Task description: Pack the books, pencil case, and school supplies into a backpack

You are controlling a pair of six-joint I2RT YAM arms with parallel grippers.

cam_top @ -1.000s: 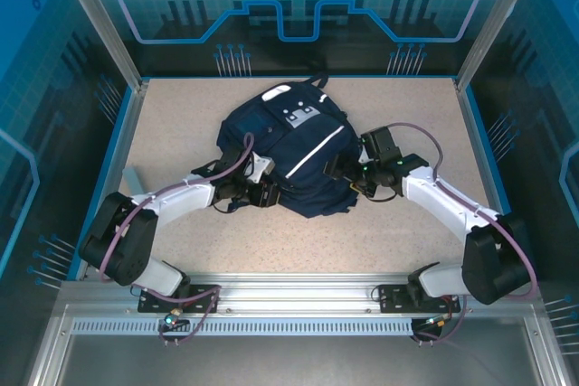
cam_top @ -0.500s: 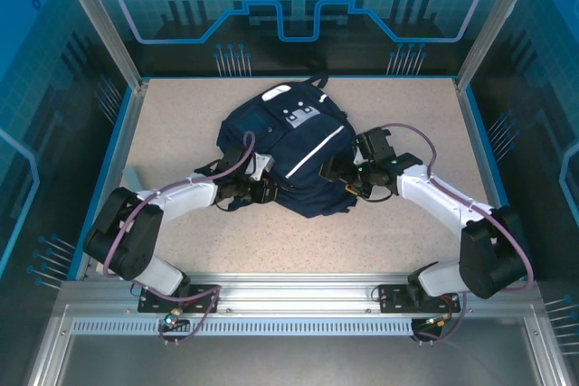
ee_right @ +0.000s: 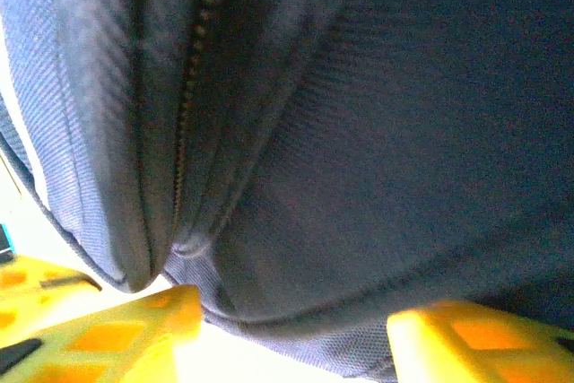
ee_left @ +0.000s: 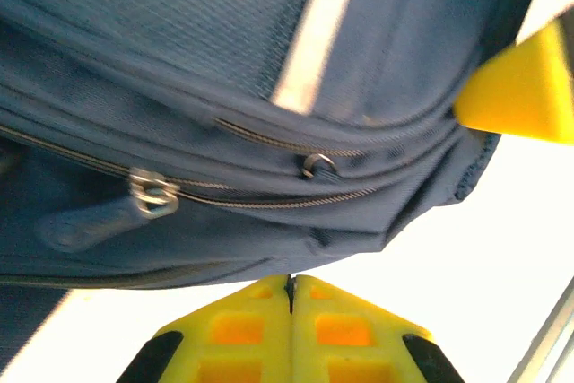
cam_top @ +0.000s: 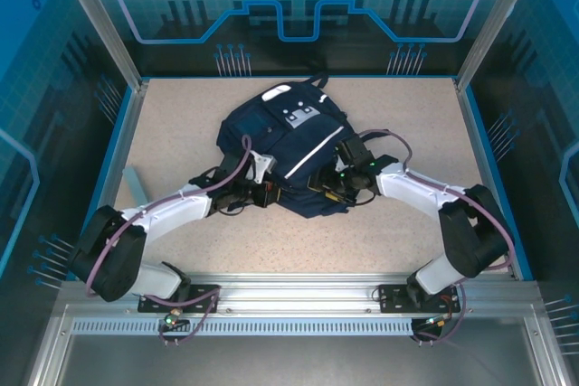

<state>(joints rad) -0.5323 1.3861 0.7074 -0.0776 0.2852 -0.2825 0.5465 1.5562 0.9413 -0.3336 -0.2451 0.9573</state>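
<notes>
The dark navy backpack lies in the middle of the table, with its white stripe facing up. My left gripper is at the bag's near-left edge. In the left wrist view its yellow fingertips are pressed together, pinching the lower hem of the backpack, just below a metal zipper pull. My right gripper is at the near-right edge. Its jaws stand apart, with a bulge of backpack fabric between them, beside a closed zipper. The books, pencil case and school supplies are out of view.
A small grey slab leans at the table's left edge. Blue rails border the speckled table on three sides. A yellow finger of the other gripper pokes in at the upper right of the left wrist view.
The left jaws have closed at the backpack's near edge. The right gripper has slid left into the bag's side, and its jaws have narrowed.
</notes>
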